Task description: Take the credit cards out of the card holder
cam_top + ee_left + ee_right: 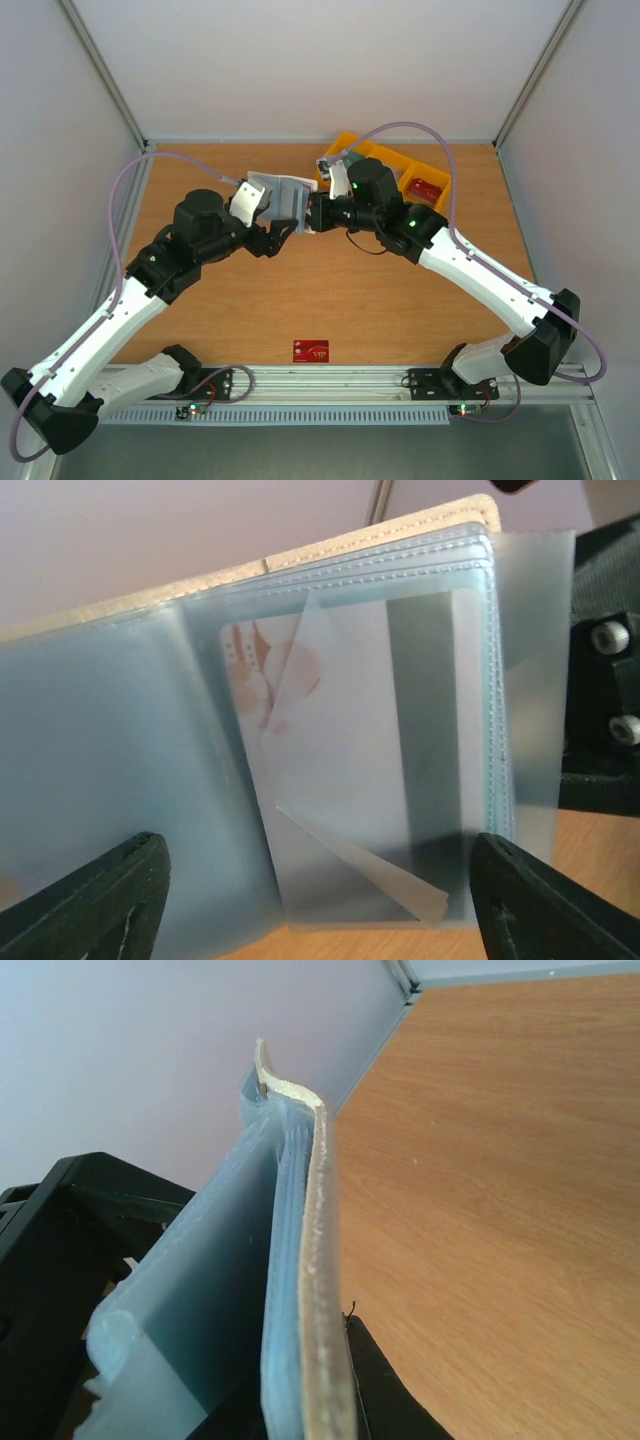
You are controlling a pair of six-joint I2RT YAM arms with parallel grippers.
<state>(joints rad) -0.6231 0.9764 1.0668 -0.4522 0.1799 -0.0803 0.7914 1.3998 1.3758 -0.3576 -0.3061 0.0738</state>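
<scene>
Card holder point(283, 197) is held up, open, over far-centre desk point(400, 300), edge pinched by R pincer point(313, 214). L pincer point(318, 880) is spread before the sleeves. Pale card point(340, 770) w/ reddish print is sleeved inside. Red card point(428, 187) is seen in yellow bin point(412, 162), R compartment.

Soft, even, bright light fills the top view, and the arms cast only faint, diffuse shadows on the bench point(250, 300); that picture is sharp throughout. In the left wrist view the card holder point(100, 740) sits close to the lens. Its cloudy sleeves look milky, the credit card point(350, 780) inside is washed pale, and the left gripper point(320, 860) shows dark, blurred jaws at the bottom corners. In the right wrist view the card holder's near edge is soft, the bench grain beyond is crisper, and the black parts are murky.
</scene>
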